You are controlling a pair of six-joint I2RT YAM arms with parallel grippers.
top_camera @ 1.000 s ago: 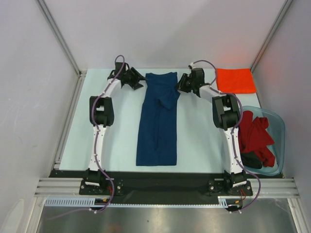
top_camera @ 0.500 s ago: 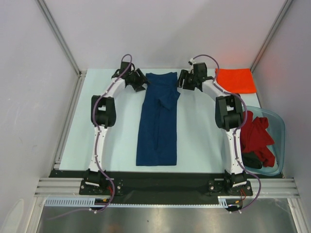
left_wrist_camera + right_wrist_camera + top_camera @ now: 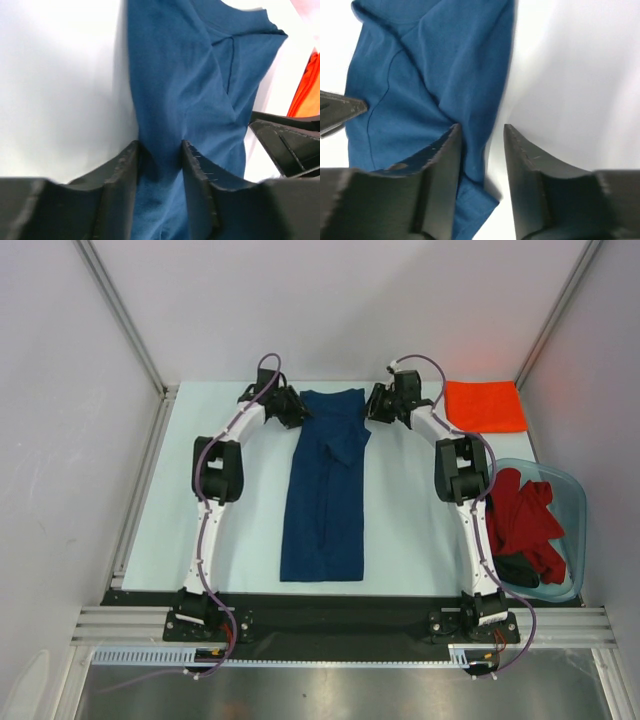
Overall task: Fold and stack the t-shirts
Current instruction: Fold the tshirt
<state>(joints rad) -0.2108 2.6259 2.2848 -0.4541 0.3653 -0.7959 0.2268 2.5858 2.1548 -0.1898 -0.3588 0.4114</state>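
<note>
Left gripper (image 3: 296,411) is down at the navy shirt's (image 3: 325,490) far left edge, fingers (image 3: 122,170) apart with loose cloth in the gap. The shirt lies as a long strip mid-table. Right gripper (image 3: 374,407) straddles its far right edge, also unclenched, with the orange shirt (image 3: 485,405) far right and red shirts (image 3: 525,515) in the tub (image 3: 574,490).

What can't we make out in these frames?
Top view: how many shirts are in the tub; the red cloth and dark cloth are bunched together.
Left wrist view: whether the left gripper touches the blue shirt beneath it; depth is unreadable from this angle.
Right wrist view: same for the right gripper.
Both wrist views: the shirt's near end, cut off by the frame.
</note>
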